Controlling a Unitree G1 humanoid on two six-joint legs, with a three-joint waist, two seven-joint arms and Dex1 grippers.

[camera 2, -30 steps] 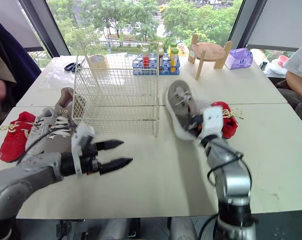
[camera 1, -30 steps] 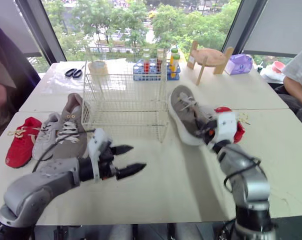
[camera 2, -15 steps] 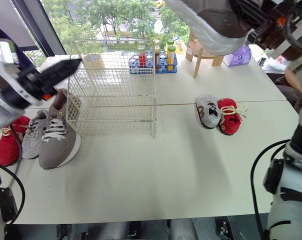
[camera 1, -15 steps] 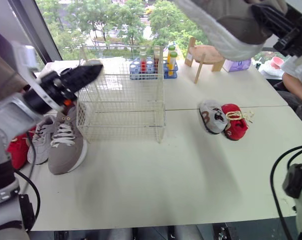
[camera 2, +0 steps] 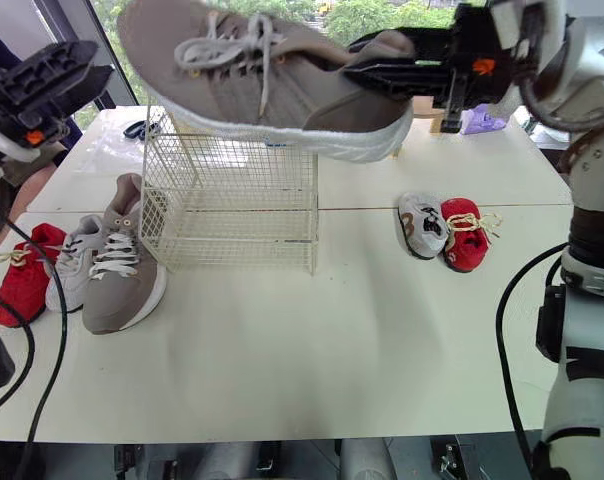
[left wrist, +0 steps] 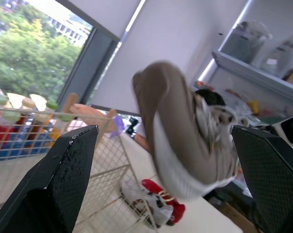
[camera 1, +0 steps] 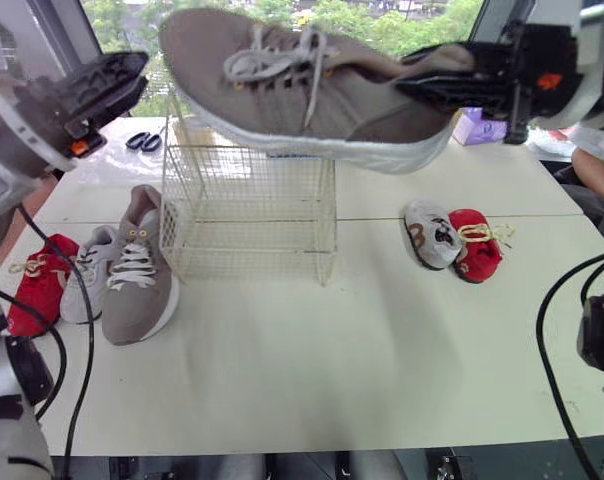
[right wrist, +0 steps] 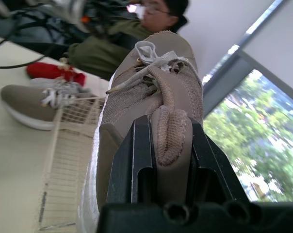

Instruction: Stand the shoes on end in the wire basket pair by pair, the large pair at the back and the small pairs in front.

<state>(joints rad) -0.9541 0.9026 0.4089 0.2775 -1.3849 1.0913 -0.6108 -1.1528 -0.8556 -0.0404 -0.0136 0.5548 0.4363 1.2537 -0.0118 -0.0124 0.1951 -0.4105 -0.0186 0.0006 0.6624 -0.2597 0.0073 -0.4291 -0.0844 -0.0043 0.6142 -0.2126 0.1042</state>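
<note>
Large taupe shoe [camera 1: 312,90] in the air over wire basket [camera 1: 252,215], heel clamped between right fingers [right wrist: 132,160].
Shoe roughly level, sole down, not inside the basket. Left fingers [left wrist: 64,174] spread wide, holding nothing. Second large shoe [camera 1: 137,275] lies on tabletop [camera 1: 312,350] left of basket.

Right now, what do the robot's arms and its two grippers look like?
The left gripper and right gripper each have two long black fingers, a small orange mark at the base and a pale housing behind; the left one's pads are finely dimpled. Black cables hang beside the silver-grey arms.
</note>
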